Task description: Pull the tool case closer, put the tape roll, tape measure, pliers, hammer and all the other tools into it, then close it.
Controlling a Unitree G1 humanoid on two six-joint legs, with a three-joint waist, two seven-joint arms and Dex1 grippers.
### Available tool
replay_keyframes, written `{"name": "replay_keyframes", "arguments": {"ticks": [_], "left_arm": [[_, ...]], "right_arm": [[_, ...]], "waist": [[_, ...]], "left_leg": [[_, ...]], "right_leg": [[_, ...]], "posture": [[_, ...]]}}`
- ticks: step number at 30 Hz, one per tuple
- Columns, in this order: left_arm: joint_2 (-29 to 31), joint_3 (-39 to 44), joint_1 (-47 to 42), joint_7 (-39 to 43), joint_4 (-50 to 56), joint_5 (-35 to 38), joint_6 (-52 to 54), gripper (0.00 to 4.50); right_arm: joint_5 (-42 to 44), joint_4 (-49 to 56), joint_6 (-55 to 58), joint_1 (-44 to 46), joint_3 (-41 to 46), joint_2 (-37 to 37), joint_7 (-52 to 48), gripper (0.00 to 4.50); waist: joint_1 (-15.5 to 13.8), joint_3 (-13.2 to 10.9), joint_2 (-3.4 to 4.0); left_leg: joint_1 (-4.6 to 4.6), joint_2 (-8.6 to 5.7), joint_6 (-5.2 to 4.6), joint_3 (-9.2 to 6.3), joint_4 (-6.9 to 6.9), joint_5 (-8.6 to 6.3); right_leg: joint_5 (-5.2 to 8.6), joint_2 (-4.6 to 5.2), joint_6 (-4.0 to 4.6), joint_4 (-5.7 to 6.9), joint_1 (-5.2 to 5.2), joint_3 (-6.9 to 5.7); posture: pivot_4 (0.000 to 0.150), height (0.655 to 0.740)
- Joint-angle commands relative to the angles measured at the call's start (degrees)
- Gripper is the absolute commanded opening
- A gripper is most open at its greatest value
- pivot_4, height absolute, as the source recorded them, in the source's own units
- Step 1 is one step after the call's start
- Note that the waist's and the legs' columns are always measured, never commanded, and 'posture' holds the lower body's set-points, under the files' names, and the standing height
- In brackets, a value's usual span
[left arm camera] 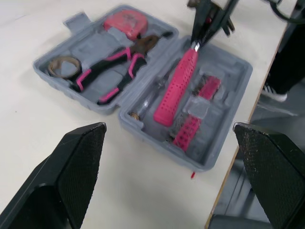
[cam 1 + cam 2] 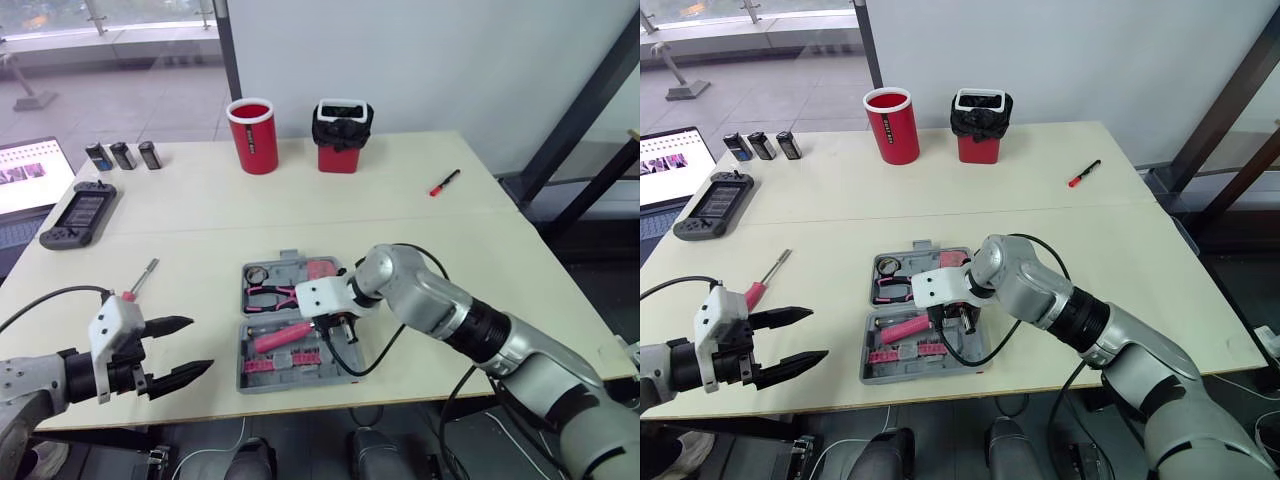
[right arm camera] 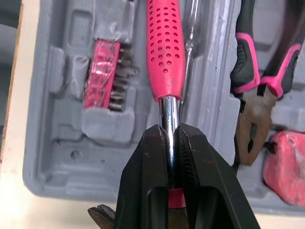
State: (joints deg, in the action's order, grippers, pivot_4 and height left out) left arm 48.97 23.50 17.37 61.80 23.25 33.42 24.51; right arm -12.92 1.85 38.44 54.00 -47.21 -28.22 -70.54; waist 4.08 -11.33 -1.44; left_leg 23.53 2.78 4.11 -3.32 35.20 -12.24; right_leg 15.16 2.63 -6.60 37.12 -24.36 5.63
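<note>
Tool case [image 1: 93,45] lies open and flat on the table [image 2: 450,280], near the front edge, roughly centre in front of me. Far half holds the tape roll [image 1: 64,59], pliers [image 1: 119,69] and red tape measure [image 1: 125,20], each in its own recess. Near half holds pink bit strips [image 3: 102,71] and the hammer [image 3: 164,52], whose pink handle lies slanted across that half. Can't tell if it is fully seated. A thin metal shaft [image 3: 190,47] lies right beside the handle.

My right gripper [image 3: 170,133] is over the case, its fingers clenched on the hammer's bare steel shaft just past the pink grip.

My left gripper [image 2: 200,345] hangs over the table's front left, well apart from the case. Its fingers are spread wide and hold nothing. A pink-handled screwdriver [image 2: 140,280] lies on the table outside the case, to its left and just beyond my left gripper, not touching it.

Further back: a red cup [image 2: 252,135] and a red bin with a black liner [image 2: 342,135] stand side by side near the far edge. A red marker [image 2: 444,183] lies to the far right. A game controller [image 2: 80,213] lies at far left, with three small dark blocks [image 2: 122,155] in a row behind it and a laptop [image 2: 25,180] at the left edge.
</note>
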Motion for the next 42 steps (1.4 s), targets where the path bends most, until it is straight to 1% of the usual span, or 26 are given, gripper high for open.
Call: {"name": "replay_keyframes", "arguments": {"ticks": [1,16,22,23,24,25,26,27,28,30,32,34,36,38,39,42], "left_arm": [[0.45,0.29,0.15,0.66,1.03,-0.40,-1.24,4.50],[-0.01,-0.66,0.42,2.06,0.04,-2.33,-2.94,4.50],[-0.21,-0.76,0.69,2.35,-0.73,-2.74,-3.96,4.50],[-0.23,-0.79,0.75,2.37,-0.83,-2.79,-4.12,4.50],[-0.26,-0.84,0.78,2.42,-0.95,-2.86,-4.29,4.50],[-0.31,-0.90,0.83,2.45,-1.04,-2.93,-4.46,4.50],[-0.36,-0.95,0.87,2.48,-1.14,-2.98,-4.62,4.50],[-0.38,-1.02,0.86,2.52,-1.32,-3.03,-4.81,4.50],[-0.40,-1.08,0.81,2.56,-1.48,-3.03,-4.95,4.50],[-0.47,-1.18,0.80,2.60,-1.63,-3.04,-5.18,4.50],[-0.64,-1.37,0.66,2.65,-1.85,-3.07,-5.41,4.50],[-0.76,-1.55,0.54,2.67,-2.08,-3.13,-5.63,4.50],[-0.88,-1.99,0.41,2.69,-2.47,-3.32,-6.01,4.50],[-0.97,-2.33,0.31,2.69,-2.75,-3.40,-6.34,4.50],[-0.99,-2.49,0.20,2.68,-2.86,-3.39,-6.43,4.50],[-0.92,-3.17,-0.48,2.47,-2.75,-3.38,-6.19,4.50]], "right_arm": [[-0.80,0.70,0.36,0.02,0.36,1.49,0.11,0.05],[-1.51,-2.90,1.45,-3.19,0.69,7.13,2.80,0.05],[-1.68,-4.00,1.53,-3.28,1.04,7.52,3.03,0.05],[-1.63,-3.97,1.69,-3.28,1.24,7.52,3.05,0.47],[-1.55,-3.83,1.85,-3.19,1.47,7.51,3.02,0.99],[-1.46,-3.47,2.08,-3.07,1.70,7.40,2.87,1.29],[-1.14,-2.70,2.35,-2.88,2.26,7.29,2.71,1.74],[-0.80,-1.82,2.73,-2.49,2.98,7.14,2.53,2.37],[-0.22,-0.68,3.32,-2.10,3.79,6.77,2.05,2.78],[1.59,2.05,4.88,-1.97,5.75,5.95,0.83,2.78],[4.81,5.33,4.53,-3.23,9.92,5.06,0.40,2.78],[6.96,6.66,1.29,-4.92,13.05,4.79,1.52,2.78],[9.36,7.43,0.97,-7.37,16.14,4.75,2.57,2.78],[11.25,7.78,-4.36,-11.27,20.08,6.13,6.35,2.78],[11.39,7.59,-5.51,-12.67,20.54,6.18,7.43,2.78],[14.82,6.18,-3.23,-15.12,20.81,6.94,6.04,1.97]], "waist": [[0.00,0.00,0.00],[0.12,0.00,0.00],[0.20,0.00,0.00],[0.20,0.00,0.00],[0.19,0.00,0.00],[0.18,0.00,0.00],[0.15,0.00,0.00],[0.08,0.00,0.00],[0.04,0.00,0.00],[0.01,0.00,0.00],[-0.10,0.00,0.00],[-0.07,0.01,-0.02],[-0.05,0.02,-0.03],[-0.07,0.03,-0.04],[-0.06,0.02,-0.03],[0.08,0.02,-0.03]], "left_leg": [[0.00,0.00,0.00,0.00,0.00,0.00],[-0.01,0.02,0.00,-0.01,0.00,0.00],[-0.02,0.04,0.00,-0.01,0.00,0.00],[-0.02,0.04,0.00,-0.01,0.00,0.00],[-0.02,0.04,0.00,-0.01,0.00,0.00],[-0.02,0.04,0.00,-0.01,0.00,0.00],[-0.02,0.04,0.00,-0.01,0.00,0.00],[-0.02,0.04,0.00,-0.02,0.00,0.00],[-0.02,0.04,0.00,-0.01,0.00,0.00],[-0.01,0.04,0.00,-0.01,0.01,0.00],[-0.01,0.04,0.00,-0.01,0.01,0.00],[-0.01,0.04,0.00,-0.02,0.01,0.00],[-0.01,0.04,0.00,-0.02,0.01,0.00],[-0.01,0.04,0.00,-0.02,0.01,0.00],[-0.02,0.04,0.00,-0.02,0.00,0.00],[-0.01,0.04,0.00,0.00,0.01,0.00]], "right_leg": [[0.00,0.00,0.00,0.00,0.00,0.00],[0.00,-0.03,0.00,0.02,0.00,0.00],[-0.01,-0.06,0.01,0.05,-0.01,0.00],[-0.01,-0.06,0.01,0.05,-0.01,0.00],[-0.01,-0.06,0.01,0.05,-0.01,0.00],[-0.01,-0.06,0.01,0.05,-0.01,0.00],[-0.01,-0.06,0.01,0.05,-0.01,0.00],[-0.01,-0.06,0.01,0.05,-0.01,0.00],[-0.01,-0.05,0.01,0.05,-0.01,0.00],[-0.01,-0.04,0.01,0.04,0.00,0.00],[-0.01,-0.05,0.01,0.04,0.00,0.00],[-0.01,-0.04,0.01,0.04,0.02,0.00],[-0.01,-0.05,0.01,0.03,0.02,0.00],[-0.01,-0.05,0.01,0.03,0.03,0.00],[-0.01,-0.05,0.01,0.02,0.04,-0.01],[-0.01,-0.05,0.01,0.02,0.03,0.00]], "posture": [[0.150,0.7400],[0.150,0.7400],[0.150,0.7400],[0.150,0.7400],[0.150,0.7400],[0.150,0.7400],[0.150,0.7400],[0.150,0.7400],[0.150,0.7400],[0.150,0.7400],[0.150,0.7400],[0.150,0.7400],[0.150,0.7400],[0.150,0.7400],[0.150,0.7400],[0.150,0.7400]]}}
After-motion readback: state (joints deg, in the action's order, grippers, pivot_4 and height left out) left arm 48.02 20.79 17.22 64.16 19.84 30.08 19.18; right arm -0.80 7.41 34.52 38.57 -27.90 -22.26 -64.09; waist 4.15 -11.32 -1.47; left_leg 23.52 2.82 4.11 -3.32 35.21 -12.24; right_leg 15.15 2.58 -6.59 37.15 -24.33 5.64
